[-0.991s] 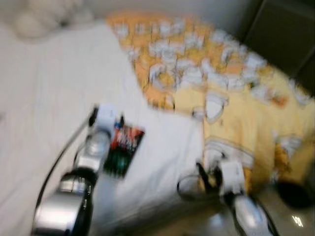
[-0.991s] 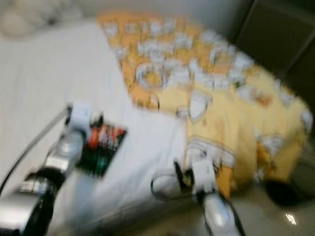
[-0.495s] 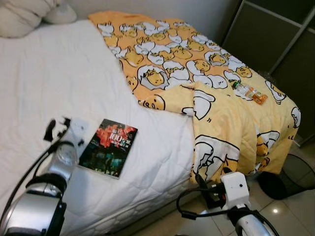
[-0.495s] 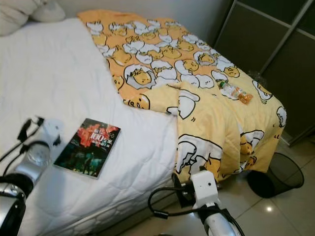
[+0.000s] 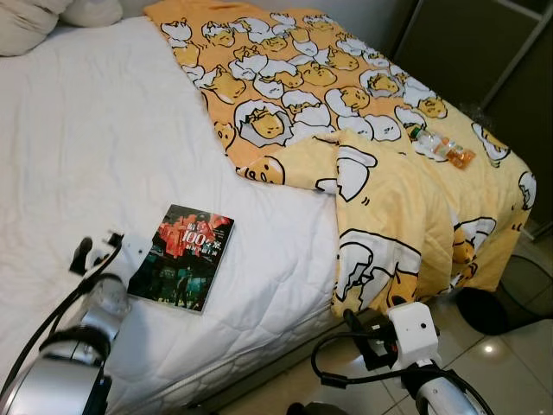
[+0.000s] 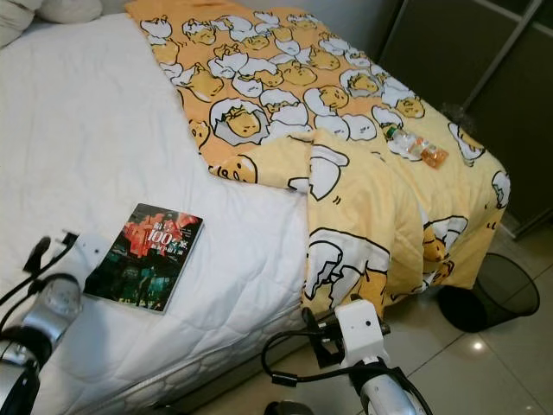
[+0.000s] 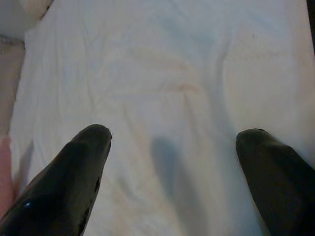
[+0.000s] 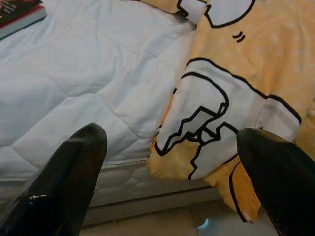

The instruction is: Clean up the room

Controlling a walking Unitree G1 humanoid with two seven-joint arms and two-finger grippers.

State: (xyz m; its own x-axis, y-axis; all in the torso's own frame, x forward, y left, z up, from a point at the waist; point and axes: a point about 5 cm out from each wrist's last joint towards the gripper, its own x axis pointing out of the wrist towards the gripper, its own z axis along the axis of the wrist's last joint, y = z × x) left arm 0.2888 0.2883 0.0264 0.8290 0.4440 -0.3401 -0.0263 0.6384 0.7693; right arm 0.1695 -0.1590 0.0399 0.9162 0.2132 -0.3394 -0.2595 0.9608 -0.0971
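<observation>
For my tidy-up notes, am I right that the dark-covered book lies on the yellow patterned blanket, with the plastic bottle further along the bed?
Not quite: the left eye view shows the book on the white sheet, beside the blanket. The plastic bottle does lie further along, on that blanket.

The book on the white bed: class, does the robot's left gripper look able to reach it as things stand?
Probably yes. The left gripper hangs open above the bed sheet, beside the book, and nothing lies between them.
</observation>
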